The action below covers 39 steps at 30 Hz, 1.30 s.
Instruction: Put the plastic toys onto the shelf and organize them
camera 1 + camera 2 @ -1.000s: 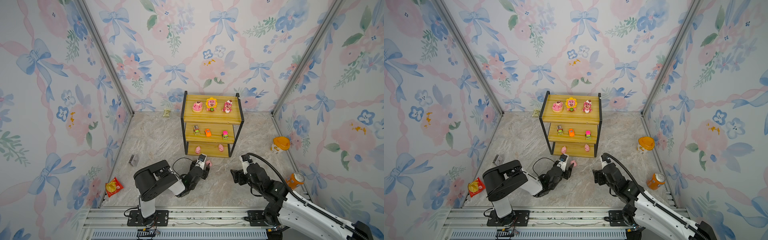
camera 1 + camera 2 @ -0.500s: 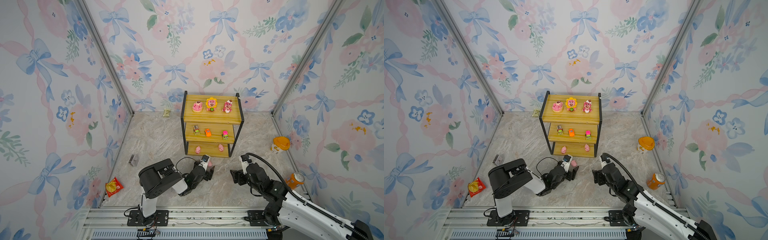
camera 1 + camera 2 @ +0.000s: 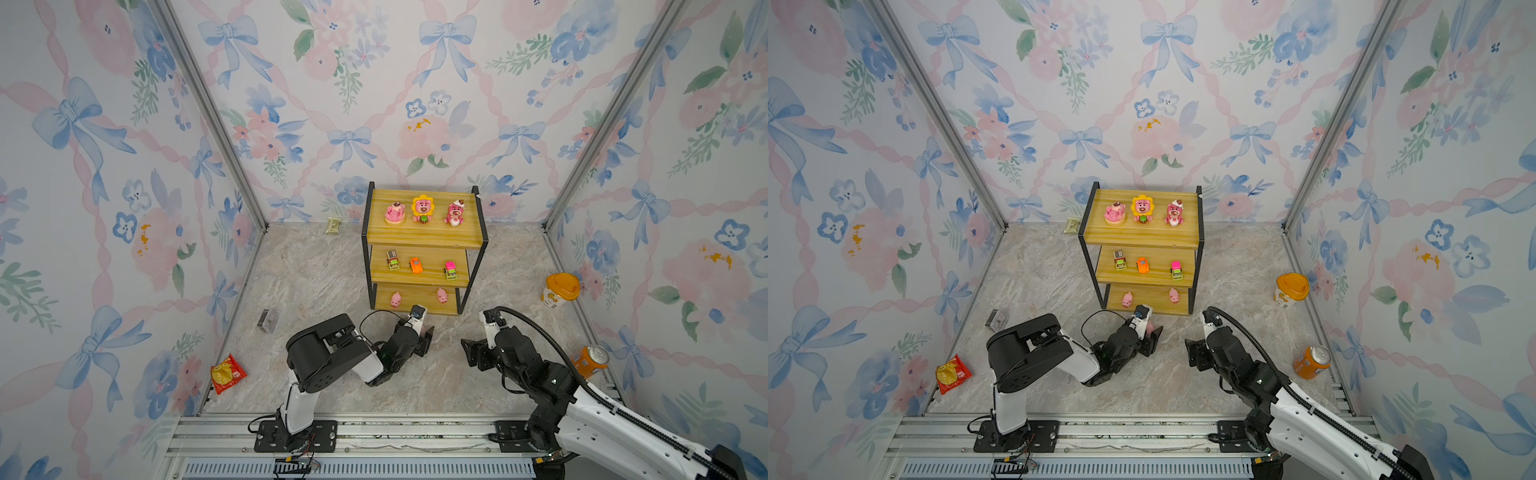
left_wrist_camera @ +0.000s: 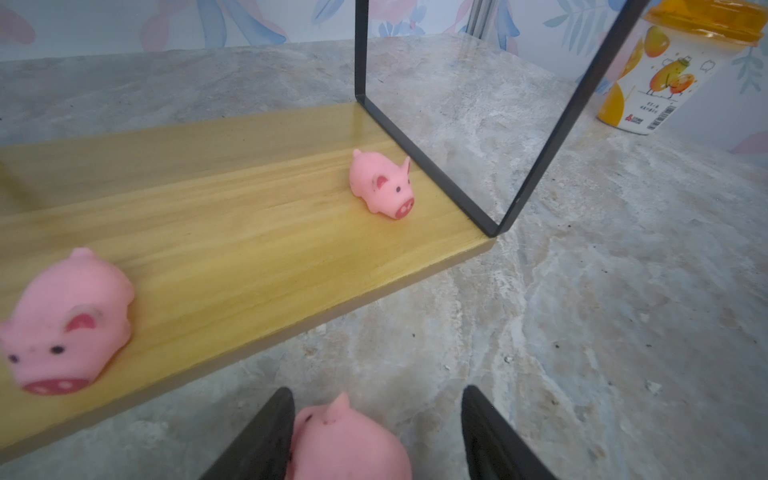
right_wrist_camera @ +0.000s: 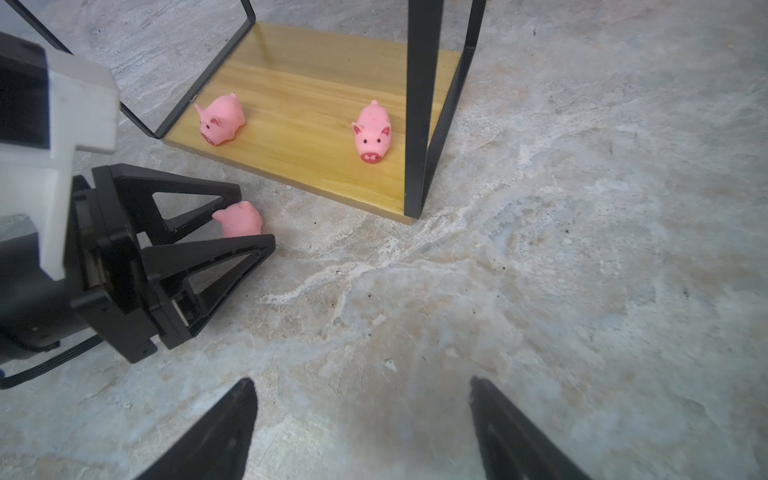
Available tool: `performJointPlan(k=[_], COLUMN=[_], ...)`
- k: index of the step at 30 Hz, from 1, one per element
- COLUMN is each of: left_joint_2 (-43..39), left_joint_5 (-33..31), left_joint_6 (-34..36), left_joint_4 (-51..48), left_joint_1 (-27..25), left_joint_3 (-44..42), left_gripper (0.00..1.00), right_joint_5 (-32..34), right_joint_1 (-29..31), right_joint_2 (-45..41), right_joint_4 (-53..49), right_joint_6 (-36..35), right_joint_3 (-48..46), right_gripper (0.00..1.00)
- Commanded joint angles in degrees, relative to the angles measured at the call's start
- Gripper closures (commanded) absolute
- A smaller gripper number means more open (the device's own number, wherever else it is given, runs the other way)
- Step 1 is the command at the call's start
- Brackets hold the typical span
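Just before the shelf, on the marbled floor, a pink pig lies between the fingers of the left gripper; one finger touches it, the other stands clear, so the jaws are part open, not clamped; two more pigs stand well apart on the bottom board; bears and cars stand on the tiers above; the right gripper gapes wide, empty, above bare floor

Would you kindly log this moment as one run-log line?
left gripper open around pink pig on floor | right gripper open, empty | two pigs on shelf bottom board
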Motion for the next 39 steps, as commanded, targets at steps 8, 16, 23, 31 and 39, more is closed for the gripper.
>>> performJointPlan(k=[8,16,23,31,39], left_joint_2=[1.47,2.30,1.81,0.08,-2.17], left_joint_5=[-2.00,-0.45,0.99,1.83,1.42], left_joint_6=[-1.49,-2.27,-0.75,3.13,6.61], left_joint_4=[-1.51,-1.50,-1.42,-1.33,-1.33], left_joint_1=[1.41,2.83,3.18,3.19,3.18], left_joint_3=[-3.11,-2.88,-3.65,-2.93,-0.87], left_gripper=[0.40,0.51,0.56,0.62,0.63], right_joint_5=[1.34,1.23,1.27,1.68,2.55], right_joint_1=[0.39,0.40,0.45,0.44,0.36], right_joint_2=[-0.83,0.00,0.37,0.75,-0.42], right_joint_4=[-0.93,-0.93,-0.36,0.06,-0.51], right_joint_6=[-0.67,-0.83,-0.92,-0.74,-0.56], right_joint_3=[0.95,1.46,1.25,1.12,0.50], right_gripper=[0.17,0.17,0.17,0.17,0.17])
